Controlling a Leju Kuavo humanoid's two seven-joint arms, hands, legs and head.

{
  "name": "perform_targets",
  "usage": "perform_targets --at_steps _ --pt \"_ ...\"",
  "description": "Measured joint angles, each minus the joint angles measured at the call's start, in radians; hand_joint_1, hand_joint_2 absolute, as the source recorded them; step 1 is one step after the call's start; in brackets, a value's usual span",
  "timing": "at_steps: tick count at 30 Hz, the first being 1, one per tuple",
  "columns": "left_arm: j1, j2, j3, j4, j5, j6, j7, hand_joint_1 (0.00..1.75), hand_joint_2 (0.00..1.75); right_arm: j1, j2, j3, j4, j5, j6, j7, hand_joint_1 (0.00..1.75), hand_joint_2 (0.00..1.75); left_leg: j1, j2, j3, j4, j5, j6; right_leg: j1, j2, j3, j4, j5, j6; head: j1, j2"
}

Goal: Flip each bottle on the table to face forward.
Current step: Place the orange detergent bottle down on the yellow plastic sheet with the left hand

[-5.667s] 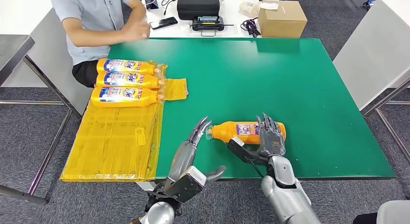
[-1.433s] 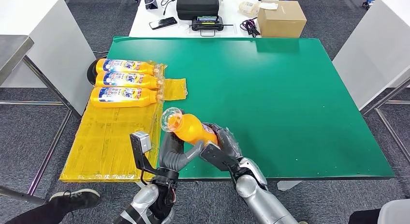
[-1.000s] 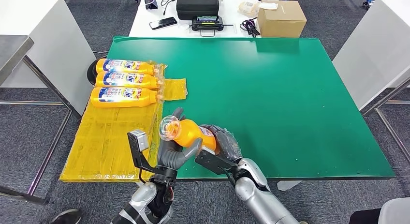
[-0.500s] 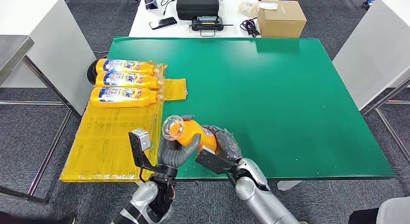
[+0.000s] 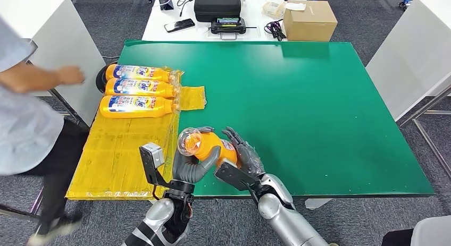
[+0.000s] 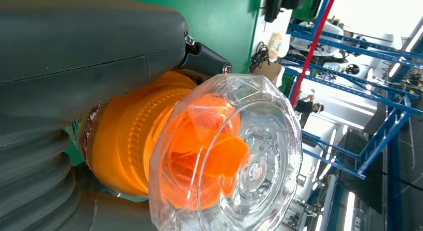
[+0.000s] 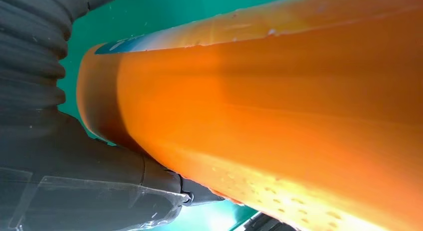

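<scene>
The orange bottle (image 5: 210, 147) is lifted off the desk (image 5: 319, 108) above the near edge, towards the near-left corner. It is tilted, with its clear cap (image 5: 189, 140) raised and pointing to the left. The left hand (image 5: 192, 163) grips the bottle at the neck, just below the cap; the left wrist view shows the thumb (image 6: 90, 56) pressed against the orange shoulder. The right hand (image 5: 242, 155) supports the lower body of the bottle, with its fingers (image 5: 233, 135) spread along the side; the right wrist view shows the bottle resting against the palm, so this hand also holds the bottle.

Three labelled bottles (image 5: 139, 88) lie side by side at the left edge of the desk, on a yellow plastic sheet (image 5: 122, 155) that overhangs that edge. Their caps point to the right.

A person (image 5: 26, 118) stands left of the desk, one hand (image 5: 71, 74) extended near the three bottles. A cardboard box (image 5: 310, 20) stands on a white table beyond the far edge.
</scene>
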Motion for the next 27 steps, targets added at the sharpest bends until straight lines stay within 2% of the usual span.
perform_targets --at_steps 5,9,13,15,17,21,27 --pt "0.0 0.0 -0.001 -0.002 -0.015 0.008 -0.004 1.75 1.75 0.001 0.0 -0.002 0.0 -0.005 -0.002 0.0 0.0 1.75 0.0 0.0 0.0 0.0 0.0 0.0 0.0 0.0 0.0 0.0 0.0 0.0 0.0 0.0" --pt "0.0 0.001 -0.002 -0.004 -0.104 0.084 -0.01 1.75 1.75 0.012 -0.003 -0.018 -0.001 -0.011 -0.019 -0.002 0.0 1.75 0.0 0.0 0.0 0.0 0.0 0.0 0.0 0.0 0.0 0.0 0.0 0.0 0.0 0.0" --pt "-0.003 0.008 -0.011 0.014 -0.411 0.26 0.023 1.75 1.75 0.054 -0.017 -0.067 -0.013 0.007 -0.053 -0.008 0.0 1.75 0.0 -0.001 0.0 0.0 0.0 0.0 0.0 -0.001 0.0 0.0 0.0 0.0 0.0 0.0" --pt "-0.002 0.012 -0.009 0.026 -0.54 0.299 0.035 1.75 1.75 0.078 -0.025 -0.097 -0.024 0.019 -0.055 -0.013 0.0 1.75 0.0 -0.001 -0.001 0.0 0.0 0.0 0.0 -0.001 -0.001 0.0 0.0 0.0 0.0 0.0" --pt "0.002 0.011 0.008 0.031 -0.729 0.326 0.054 1.75 1.75 0.096 -0.03 -0.121 -0.034 0.037 -0.055 -0.014 0.0 1.75 0.0 -0.001 -0.001 0.0 0.0 0.0 0.0 -0.001 -0.001 0.0 0.0 0.0 0.0 0.0" --pt "0.023 -0.003 0.099 0.026 -1.261 0.348 0.133 1.75 1.75 0.125 -0.033 -0.165 -0.061 0.077 -0.056 -0.014 0.0 1.75 0.0 0.0 -0.001 0.0 0.0 0.0 0.0 -0.001 -0.001 0.0 0.0 0.0 0.0 0.0" --pt "0.054 -0.01 0.212 -0.028 -1.518 0.353 0.222 1.75 1.75 0.165 -0.033 -0.214 -0.11 0.104 -0.049 -0.013 0.0 1.75 0.0 0.0 -0.001 0.0 0.0 0.0 0.0 -0.001 -0.001 0.0 0.0 0.0 0.0 0.0"
